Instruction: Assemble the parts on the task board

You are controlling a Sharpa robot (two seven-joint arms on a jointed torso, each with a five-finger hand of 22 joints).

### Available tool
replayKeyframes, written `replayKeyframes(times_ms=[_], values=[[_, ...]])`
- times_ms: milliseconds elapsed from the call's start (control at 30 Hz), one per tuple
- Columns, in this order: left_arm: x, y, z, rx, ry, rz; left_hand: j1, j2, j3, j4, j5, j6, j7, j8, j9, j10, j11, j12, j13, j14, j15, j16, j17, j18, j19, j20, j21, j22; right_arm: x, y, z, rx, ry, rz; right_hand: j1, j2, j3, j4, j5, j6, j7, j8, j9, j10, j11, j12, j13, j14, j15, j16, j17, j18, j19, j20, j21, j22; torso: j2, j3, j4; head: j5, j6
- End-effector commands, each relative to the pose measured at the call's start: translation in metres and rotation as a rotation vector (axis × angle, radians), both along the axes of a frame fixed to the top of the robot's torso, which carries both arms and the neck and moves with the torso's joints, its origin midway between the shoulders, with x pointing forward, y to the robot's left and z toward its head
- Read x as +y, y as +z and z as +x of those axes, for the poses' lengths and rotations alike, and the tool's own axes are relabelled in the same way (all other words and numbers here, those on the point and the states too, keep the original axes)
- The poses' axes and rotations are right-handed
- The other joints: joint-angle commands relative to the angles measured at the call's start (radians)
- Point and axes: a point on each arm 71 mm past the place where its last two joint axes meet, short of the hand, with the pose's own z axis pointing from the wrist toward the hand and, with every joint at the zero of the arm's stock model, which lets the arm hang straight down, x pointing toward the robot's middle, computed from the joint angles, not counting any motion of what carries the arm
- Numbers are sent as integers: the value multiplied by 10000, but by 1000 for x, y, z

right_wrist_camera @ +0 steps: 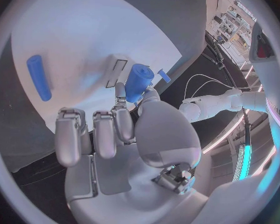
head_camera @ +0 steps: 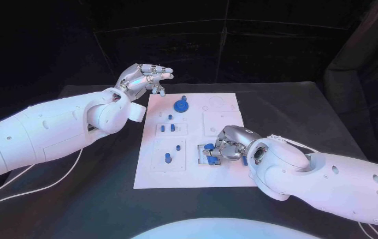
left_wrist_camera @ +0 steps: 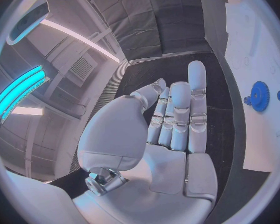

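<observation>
The white task board [head_camera: 187, 174] lies in the middle of the black table. My right hand [head_camera: 229, 144] is over its near right part and pinches a short blue cylinder [right_wrist_camera: 139, 82] between thumb and a finger beside a small raised block [right_wrist_camera: 117, 69]. The other fingers [right_wrist_camera: 69, 137] stay curled above the board. A blue peg [right_wrist_camera: 39, 77] lies flat on the board nearby. My left hand [head_camera: 145, 78] hovers off the board's far left corner, fingers [left_wrist_camera: 180, 114] partly bent and close together, holding nothing. A blue gear [head_camera: 181, 106] stands at the board's far end.
Several small blue pieces [head_camera: 167, 127] stand in the board's left column, with one more [head_camera: 167, 157] nearer to me. Black table [head_camera: 307, 113] lies bare to the right of the board. A white cable [head_camera: 47, 181] runs along the table under my left arm.
</observation>
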Motion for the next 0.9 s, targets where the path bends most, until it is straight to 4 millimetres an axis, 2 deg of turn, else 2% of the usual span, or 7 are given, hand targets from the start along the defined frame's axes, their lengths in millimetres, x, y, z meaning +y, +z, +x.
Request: replayKeyframes(times_ms=[33, 233, 400, 467, 567, 733, 900], values=[[-2, 1, 0, 11, -149, -90, -52, -4, -3, -6, 41, -95, 14, 51, -10, -62, -1, 32, -12, -70, -18, -20, -15, 131, -46, -33, -53, -12, 3, -1, 2, 82, -63, -72, -99, -25, -101, -15, -96, 73, 22, 29, 6, -9, -71, -85, -1, 652, -71, -60, 529, -69, 373, -73, 20, 1833, -12, 9, -1, 33, -4], [-3, 1, 0, 24, -154, -83, -52, -4, -3, -6, 41, -95, 14, 51, -10, -62, -1, 32, -12, -70, -18, -20, -15, 131, -46, -33, -53, -12, 6, -1, 4, -103, -27, -79, -193, -94, -271, -19, -280, -16, 47, -5, 53, -202, -53, -477, -350, 631, -64, -117, 437, -37, 281, -78, -63, 1722, -8, 15, -11, 78, 3], [-3, 1, 0, 32, -154, -78, -65, -10, -5, -3, 42, -105, 16, 51, -11, -71, 2, 34, -13, -72, -16, -20, -19, 130, -46, -32, -56, -13, 8, -1, 5, -168, 35, -111, -702, -374, -630, -11, -1688, -119, 86, -24, 168, -418, -16, -1017, -784, 596, -35, -228, 274, -5, 187, -56, -155, 1610, -8, 15, -27, 93, 0], [-3, 1, 1, 36, -156, -77, -65, -10, -5, -3, 42, -105, 16, 51, -11, -71, 2, 34, -13, -72, -16, -20, -19, 130, -46, -32, -56, -13, 8, -1, 5, -218, 51, -139, -1006, -567, -615, 6, -2126, -154, 102, -29, 213, -456, -11, -1147, -872, 589, -23, -260, 234, 6, 159, -47, -185, 1575, -14, 18, -38, 102, -5], [-3, 1, 1, 42, -165, -77, -65, -10, -5, -3, 42, -105, 16, 51, -11, -71, 2, 34, -13, -72, -16, -20, -19, 130, -46, -32, -56, -13, 8, -1, 6, -258, 46, -164, -1617, -1129, 3, 28, -2620, -220, 128, -28, 336, -538, 0, -1435, -1047, 582, -3, -323, 175, 21, 118, -25, -236, 1523, -12, 20, -35, 96, -6], [-4, 1, 1, 54, -183, -78, -65, -10, -5, -3, 42, -105, 16, 51, -11, -71, 2, 34, -13, -72, -16, -20, -19, 130, -46, -32, -56, -13, 8, 0, 5, -284, 43, -170, -1773, -1325, 225, 21, -2699, -243, 120, -25, 385, -586, 19, -1575, -1142, 580, -5, -345, 157, 28, 100, -22, -258, 1500, -14, 26, -23, 78, -15], [-3, 0, 1, 68, -189, -73, -65, -10, -5, -3, 42, -105, 16, 51, -11, -71, 2, 34, -13, -72, -16, -20, -19, 130, -46, -32, -56, -13, 8, 1, 3, -284, 193, -164, -1567, -1188, 471, -5, -2368, -231, 108, -3, 442, -543, 10, -1555, -1087, 591, -12, -337, 193, 23, 120, -25, -246, 1522, -13, 32, -29, 73, -26]])
